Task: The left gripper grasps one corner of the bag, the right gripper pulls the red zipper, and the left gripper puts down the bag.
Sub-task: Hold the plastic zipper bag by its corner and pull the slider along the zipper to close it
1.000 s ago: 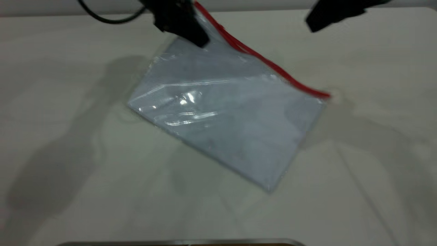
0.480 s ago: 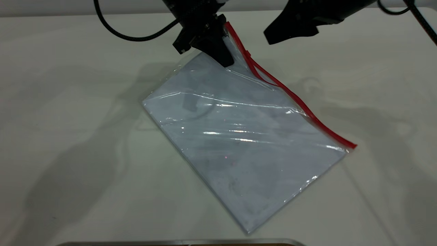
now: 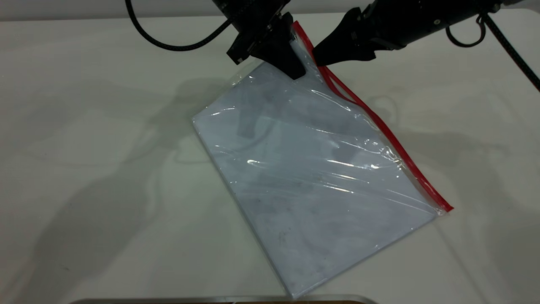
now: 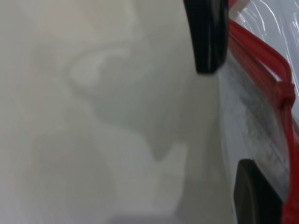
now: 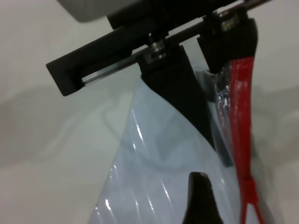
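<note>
The flat, clear, rectangular plastic bag (image 3: 312, 177) with a pale bluish-white inside lies slanted across the pale table (image 3: 84, 169), its upper end lifted off the surface and its lower corner near the table's front edge. The thin bright red zipper strip (image 3: 379, 122) runs down the bag's long edge on the right arm's side, and near its upper end the two red tracks stand slightly apart. The small red slider tab (image 4: 284, 93) sits on the strip close to that upper end. The clear plastic corner of the bag (image 3: 297, 46), where the strip meets the short side, is clamped by the black left gripper (image 3: 280, 52), whose fingers are clenched on the plastic and hold it up. The bulkier black right gripper (image 3: 322, 55) with tapered fingers reaches in from the other side, its tip just beside the red strip below the held corner; I cannot tell whether its fingers are parted or closed. Black cables (image 3: 168, 42) trail from both arms.
</note>
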